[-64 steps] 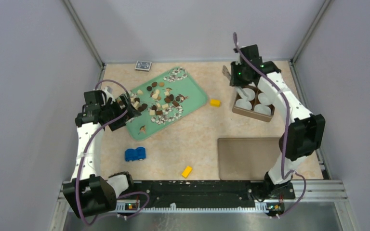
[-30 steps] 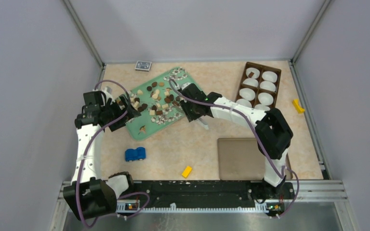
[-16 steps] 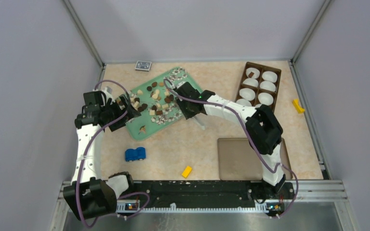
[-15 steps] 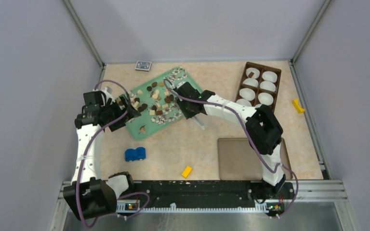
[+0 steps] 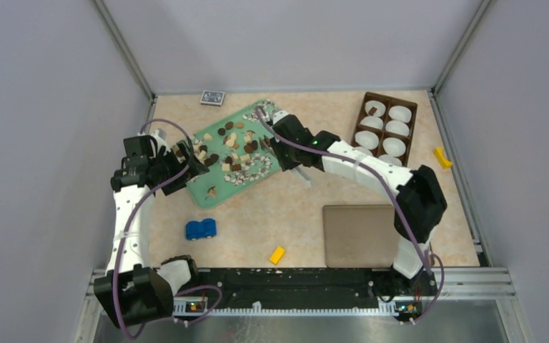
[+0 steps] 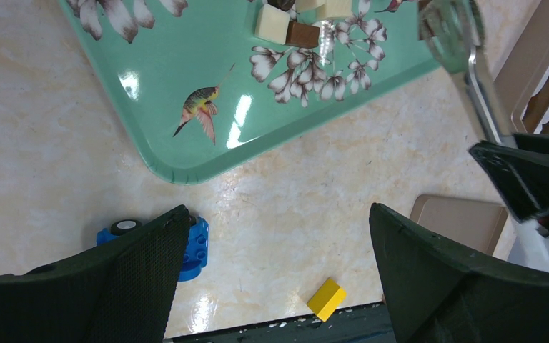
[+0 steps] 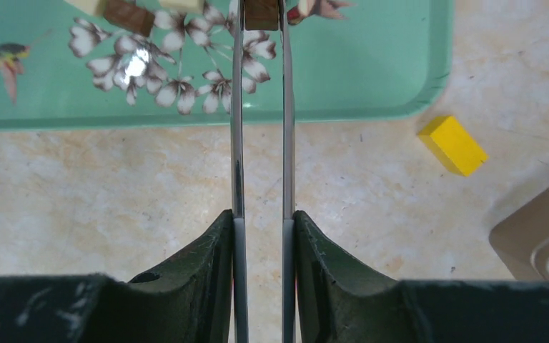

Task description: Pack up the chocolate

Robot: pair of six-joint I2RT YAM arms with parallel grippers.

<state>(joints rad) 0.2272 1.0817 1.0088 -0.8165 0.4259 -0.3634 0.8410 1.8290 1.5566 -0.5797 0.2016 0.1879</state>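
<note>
Many tiny chocolate pieces [image 5: 232, 150], dark brown, light brown and cream, lie on the green flowered tray [image 5: 207, 187]. My right gripper [image 5: 286, 146] is over the tray's right edge, shut on metal tweezers [image 7: 261, 107]. The tweezer tips hold a brown chocolate cube [image 7: 261, 13] between them over the tray [image 7: 372, 64]. My left gripper [image 5: 186, 161] is open and empty at the tray's left side; in the left wrist view [image 6: 279, 214] it hangs above bare table near the tray's [image 6: 186, 64] front corner. A brown box with white cups [image 5: 386, 128] stands at the back right.
A tan box lid [image 5: 361, 236] lies front right. A blue toy car [image 5: 201, 229] sits front left of the tray. Yellow blocks lie near the front edge [image 5: 277, 254] and at the far right [image 5: 441, 156]. A card deck [image 5: 212, 97] is at the back.
My right arm swung from the box over to the tray, then shifted slightly back and right. The box and the yellow blocks have not moved. The left arm stayed still.
</note>
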